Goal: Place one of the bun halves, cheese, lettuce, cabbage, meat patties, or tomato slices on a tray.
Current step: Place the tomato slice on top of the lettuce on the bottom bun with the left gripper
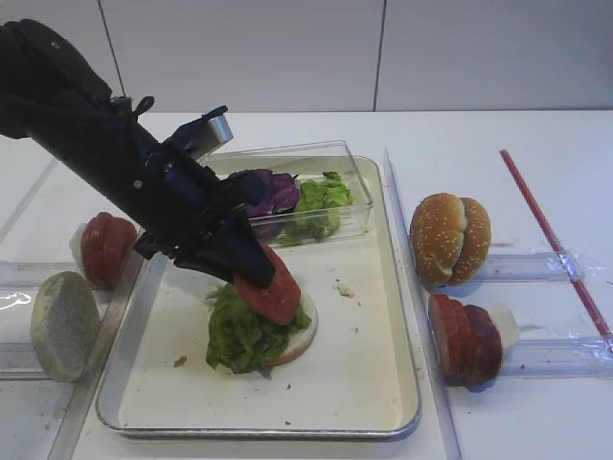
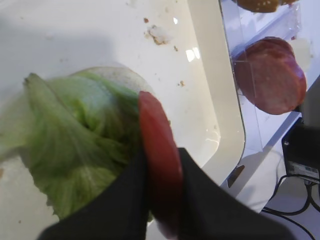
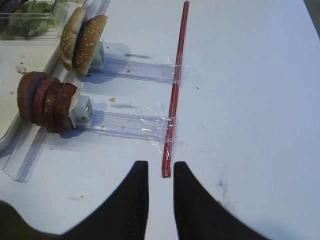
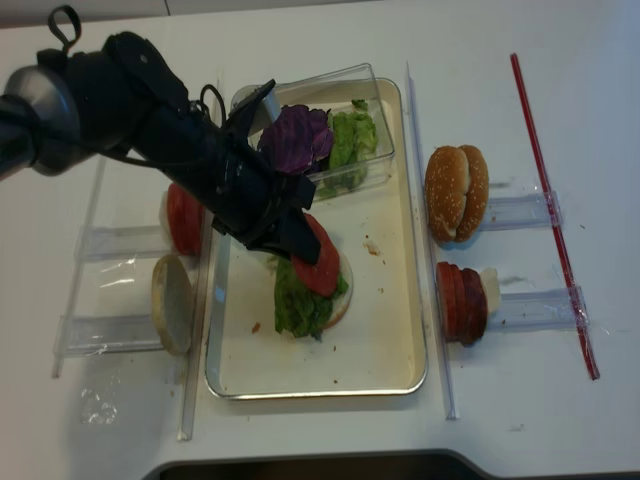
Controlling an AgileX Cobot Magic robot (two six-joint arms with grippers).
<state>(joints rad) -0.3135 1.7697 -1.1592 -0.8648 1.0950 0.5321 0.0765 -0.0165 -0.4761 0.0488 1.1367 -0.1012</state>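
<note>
My left gripper (image 1: 251,264) (image 2: 162,150) is shut on a bright-red tomato slice (image 1: 275,286) (image 2: 159,150), held on edge and tilted. The slice's lower edge rests on the lettuce (image 1: 239,335) (image 2: 70,150) that covers a pale bun half (image 1: 303,340) on the cream tray (image 1: 374,316) (image 4: 385,340). More tomato slices (image 1: 105,247) stand in a rack left of the tray. My right gripper (image 3: 161,165) is partly open and empty and hovers over bare table, right of the meat patties (image 3: 45,102) (image 1: 465,337) and sesame bun halves (image 3: 82,42). No cheese shows.
A clear box (image 1: 354,177) at the tray's far end holds purple cabbage (image 1: 273,192) and more lettuce (image 1: 321,203). A pale bun half (image 1: 62,324) stands in a rack at the left. A red strip (image 1: 551,240) is taped down on the right. Crumbs dot the tray.
</note>
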